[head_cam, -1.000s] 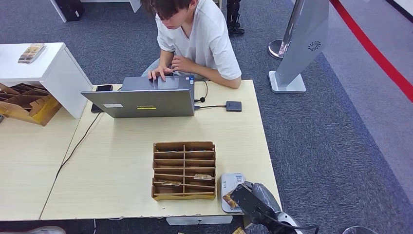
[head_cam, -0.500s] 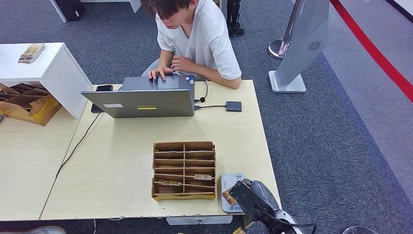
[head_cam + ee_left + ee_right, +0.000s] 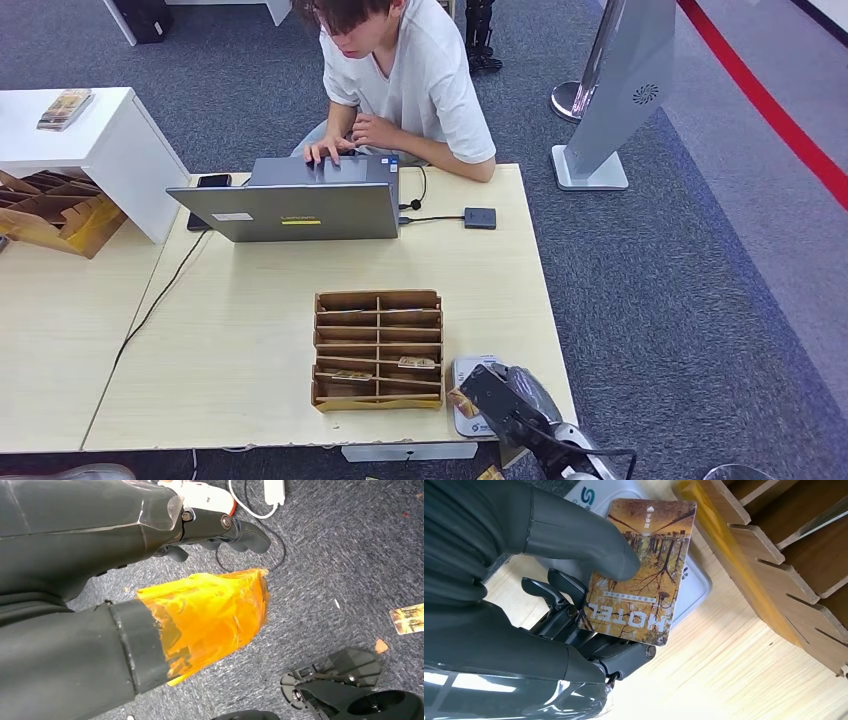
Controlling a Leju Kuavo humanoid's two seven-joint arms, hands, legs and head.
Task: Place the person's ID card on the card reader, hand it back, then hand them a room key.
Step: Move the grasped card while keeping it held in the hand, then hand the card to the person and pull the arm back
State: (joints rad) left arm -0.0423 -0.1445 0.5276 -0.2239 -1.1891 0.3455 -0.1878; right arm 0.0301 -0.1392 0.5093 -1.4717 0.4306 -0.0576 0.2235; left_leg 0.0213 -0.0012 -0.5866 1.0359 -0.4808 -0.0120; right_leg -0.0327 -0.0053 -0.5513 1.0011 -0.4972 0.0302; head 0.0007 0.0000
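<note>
Stiff, thin plastic, the card (image 3: 639, 575) looks light and slick, best pinched by its flat faces near one end, as the right hand (image 3: 549, 605) holds it over the white card reader (image 3: 466, 372), about four o'clock from the wooden rack (image 3: 378, 348).

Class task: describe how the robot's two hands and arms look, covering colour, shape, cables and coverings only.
The right hand has a thick grey thumb, darker jointed fingers and a glossy grey cover; a thin black cable loops along its silver arm. The left hand matches, but orange translucent tape wraps its thumb.
</note>
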